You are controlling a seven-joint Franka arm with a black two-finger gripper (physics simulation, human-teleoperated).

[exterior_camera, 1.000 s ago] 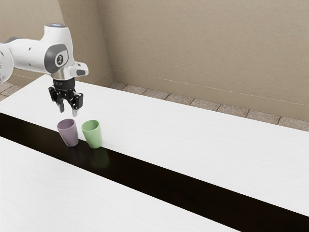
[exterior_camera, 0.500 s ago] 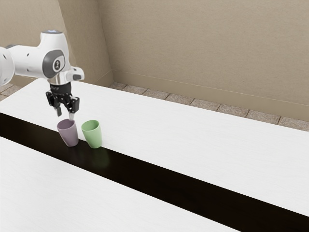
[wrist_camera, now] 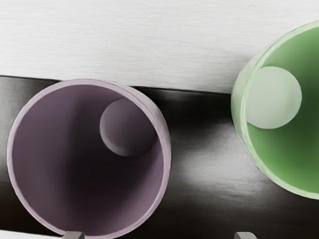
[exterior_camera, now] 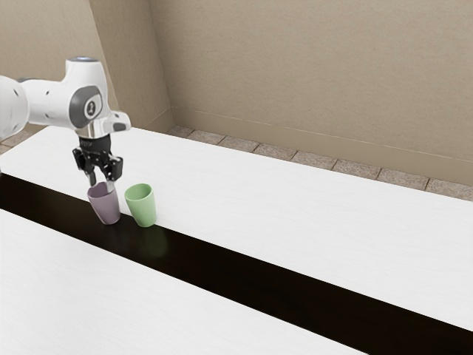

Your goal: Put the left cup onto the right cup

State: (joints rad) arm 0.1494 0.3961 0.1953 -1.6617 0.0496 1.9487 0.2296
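1. A long white counter (exterior_camera: 295, 200) has a dark strip (exterior_camera: 259, 281) running across it.
2. Two cups stand on the dark strip, close side by side but not touching.
3. The purple cup (exterior_camera: 105, 204) is nearer the exterior view's left. The green cup (exterior_camera: 140, 204) is just beside it, toward the exterior view's right.
4. Behind the counter there is a row of floor tiles (exterior_camera: 318, 159) and a plain tan wall (exterior_camera: 332, 66).
5. Nothing stands between the two cups. The green cup is the only thing near the purple one.
6. The white arm (exterior_camera: 52, 103) comes in from the exterior view's left and bends down over the purple cup.
7. The black fingers (exterior_camera: 94, 174) hang right at the top edge of the purple cup. They are spread apart and hold nothing.
8. In the wrist view I look straight down into both cups, the purple cup (wrist_camera: 60, 164) and the green cup (wrist_camera: 284, 149). Two gray finger tips peek in by the purple cup's rim.
9. Both cups stand up straight, mouth up. Their long way runs up and down.
10. Each cup is wide at the mouth and smaller at the bottom.
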